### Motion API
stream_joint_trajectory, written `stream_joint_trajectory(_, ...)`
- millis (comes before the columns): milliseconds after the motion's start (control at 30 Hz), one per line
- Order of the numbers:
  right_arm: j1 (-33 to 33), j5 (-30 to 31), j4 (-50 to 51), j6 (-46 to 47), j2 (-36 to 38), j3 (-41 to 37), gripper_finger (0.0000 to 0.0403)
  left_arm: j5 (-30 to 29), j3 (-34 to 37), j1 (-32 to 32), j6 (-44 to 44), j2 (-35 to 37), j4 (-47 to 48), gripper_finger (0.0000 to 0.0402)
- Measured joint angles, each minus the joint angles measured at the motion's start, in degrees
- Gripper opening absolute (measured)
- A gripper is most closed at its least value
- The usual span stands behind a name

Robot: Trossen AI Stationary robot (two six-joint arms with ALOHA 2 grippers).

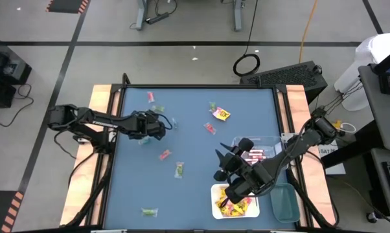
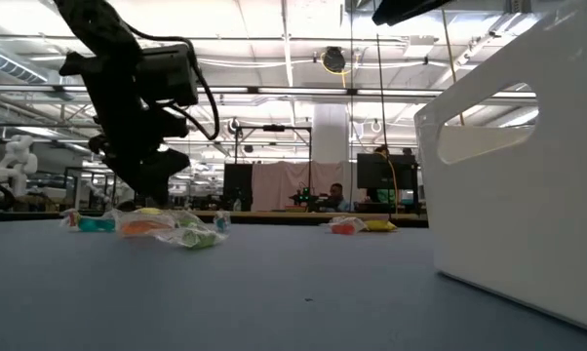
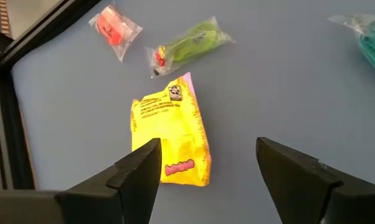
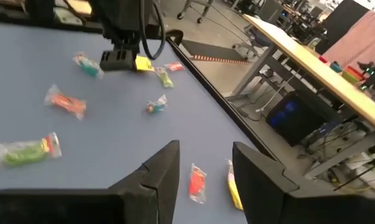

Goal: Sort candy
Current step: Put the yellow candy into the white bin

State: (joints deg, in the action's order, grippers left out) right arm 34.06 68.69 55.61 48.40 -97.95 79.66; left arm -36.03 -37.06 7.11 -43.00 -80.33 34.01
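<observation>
wrist view alone shows the left claw [image 3: 206, 180] apart over a yellow packet [image 3: 170, 138]; right claw [image 4: 206, 171] apart, empty.

Table top [image 1: 195, 162]: flat blue. Packet [image 3: 172, 134]: bright yellow, pink lettering, small dark mark near top. Green sweet [image 3: 187, 42] in clear wrapper, red tip. Red-orange sweet [image 3: 113, 26], clear wrapper. Teal sweet [image 3: 374, 43], clear wrapper. Left gripper fingers [image 3: 137, 174]: black. Tray [image 2: 513, 166]: white.
</observation>
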Motion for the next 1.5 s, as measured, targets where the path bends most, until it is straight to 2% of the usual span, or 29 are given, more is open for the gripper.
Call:
stream_joint_trajectory(233, 0.1, -0.1, -5.9, -1.8, 0.0, 0.0, 0.0137, -3.6, 0.0, 0.0, -0.7, -3.5, -0.7, 0.0265)
stream_joint_trajectory(467, 0.1, -3.0, -11.0, -4.1, 0.0, 0.0, 0.0137, -6.5, 0.0, -0.1, -1.7, -8.5, -1.1, 0.0265)
stream_joint_trajectory(700, 0.2, -3.0, -11.8, -4.2, 0.0, 0.0, 0.0137, -9.5, 0.0, -0.1, -1.9, -13.5, -1.2, 0.0259)
stream_joint_trajectory(867, 0.2, -3.0, -11.9, -4.2, 0.0, 0.0, 0.0137, -10.2, -0.1, -0.1, -1.8, -14.7, -1.3, 0.0215)
stream_joint_trajectory(1200, 0.2, -3.0, -12.1, -4.2, 0.0, 0.0, 0.0137, -11.2, 0.0, -0.1, 0.4, -14.6, 0.2, 0.0082)
stream_joint_trajectory(1333, -0.1, -3.0, -12.5, -3.8, -0.2, 0.0, 0.0137, -11.0, -0.6, -0.3, 1.7, -13.6, 2.5, 0.0054)
stream_joint_trajectory(1500, -1.2, -2.8, -16.5, -7.2, -2.3, 0.0, 0.0137, -10.7, -2.8, -2.7, 1.9, -10.6, 8.4, 0.0044)
